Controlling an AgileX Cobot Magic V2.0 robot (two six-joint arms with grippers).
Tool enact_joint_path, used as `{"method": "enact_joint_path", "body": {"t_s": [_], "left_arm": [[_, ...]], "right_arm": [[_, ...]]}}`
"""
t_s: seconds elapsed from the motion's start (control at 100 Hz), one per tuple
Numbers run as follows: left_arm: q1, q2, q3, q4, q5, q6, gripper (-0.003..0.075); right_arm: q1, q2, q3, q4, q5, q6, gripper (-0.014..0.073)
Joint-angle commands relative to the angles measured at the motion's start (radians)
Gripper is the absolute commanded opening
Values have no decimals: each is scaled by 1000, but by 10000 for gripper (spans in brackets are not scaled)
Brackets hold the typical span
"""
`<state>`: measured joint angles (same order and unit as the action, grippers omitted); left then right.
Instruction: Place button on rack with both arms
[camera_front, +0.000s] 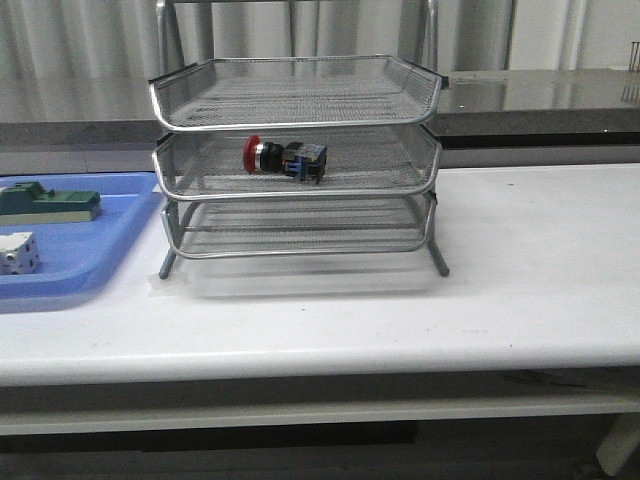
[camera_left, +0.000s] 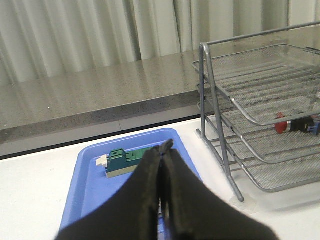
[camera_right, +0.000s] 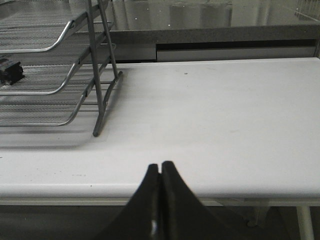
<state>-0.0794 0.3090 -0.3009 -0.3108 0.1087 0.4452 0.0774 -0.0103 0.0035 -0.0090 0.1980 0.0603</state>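
The button (camera_front: 285, 157) already lies on its side in the middle tier of the rack (camera_front: 296, 150), long axis running across the tray, red head toward the robot's left and blue block to the right. Both tools sit pressed closed and empty: the left tool (camera_left: 163, 150) hangs over the blue tray (camera_left: 85, 187) beside the rack, the right tool (camera_right: 160, 167) above the bare worktop (camera_right: 225, 115), well apart from the button. The right seems nearer. The front view shows no arms at all; only the wrist views reveal the tools.
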Motion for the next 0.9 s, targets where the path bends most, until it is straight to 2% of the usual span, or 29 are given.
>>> {"method": "enact_joint_path", "body": {"t_s": [0.0,0.89], "left_arm": [[0,7,-26,-14,-71,-12,-21],[0,7,-26,-14,-71,-12,-21]], "right_arm": [[-5,-20,-3,-7,-140,1,-60],[-5,-20,6,-7,-167,1,-60]]}}
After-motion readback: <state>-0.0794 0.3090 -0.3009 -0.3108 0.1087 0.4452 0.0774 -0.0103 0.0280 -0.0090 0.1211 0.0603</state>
